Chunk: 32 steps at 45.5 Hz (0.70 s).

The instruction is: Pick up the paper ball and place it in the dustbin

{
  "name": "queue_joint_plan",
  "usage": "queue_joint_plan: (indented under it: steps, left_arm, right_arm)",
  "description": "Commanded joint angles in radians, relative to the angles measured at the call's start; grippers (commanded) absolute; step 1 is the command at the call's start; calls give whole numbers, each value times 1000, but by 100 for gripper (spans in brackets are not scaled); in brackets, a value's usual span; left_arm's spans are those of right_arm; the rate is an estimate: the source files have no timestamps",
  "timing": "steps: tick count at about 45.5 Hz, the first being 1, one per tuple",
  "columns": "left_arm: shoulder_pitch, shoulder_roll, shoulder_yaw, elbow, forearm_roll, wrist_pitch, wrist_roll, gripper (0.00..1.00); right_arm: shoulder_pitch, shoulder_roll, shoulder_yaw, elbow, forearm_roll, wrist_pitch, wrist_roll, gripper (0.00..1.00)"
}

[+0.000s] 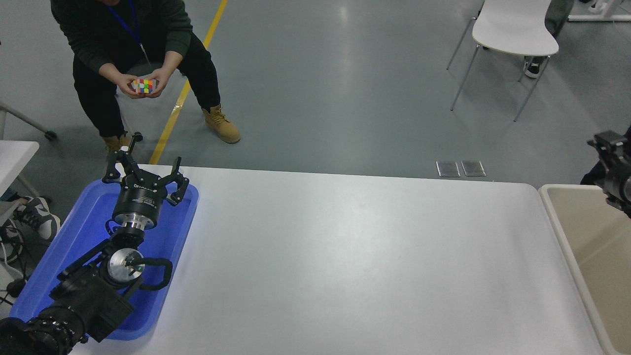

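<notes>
The paper ball is not in view. The beige dustbin (557, 231) stands against the table's right end, with only part of its inside showing, and no ball shows there. My right gripper (610, 160) is at the picture's right edge, raised above the dustbin's far corner and largely cut off by the frame. My left gripper (143, 161) is open and empty, parked over the far end of the blue tray (74, 236) at the lower left.
A person crouches beyond the table's far left corner, both hands on a coloured puzzle cube (143, 87). A white chair (512, 29) stands at the far right. A dark trouser leg (594, 175) shows behind the dustbin.
</notes>
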Motion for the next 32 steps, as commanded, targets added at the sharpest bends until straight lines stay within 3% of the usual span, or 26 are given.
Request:
queue_joint_plan:
  steps: [1, 14, 21, 32]
  left_arm:
    - [0, 0, 0, 0, 0, -2, 0, 100]
    - [0, 0, 0, 0, 0, -2, 0, 100]
    - [0, -2, 0, -1, 0, 0, 0, 100]
    - [0, 0, 0, 0, 0, -2, 0, 100]
  right_arm:
    - [-88, 30, 401, 246, 118, 3, 3, 100]
    - [-234, 229, 647, 320, 180, 179, 17, 100]
    - [-285, 305, 679, 317, 180, 216, 52, 100]
    - [-348, 331, 679, 297, 178, 296, 117, 100]
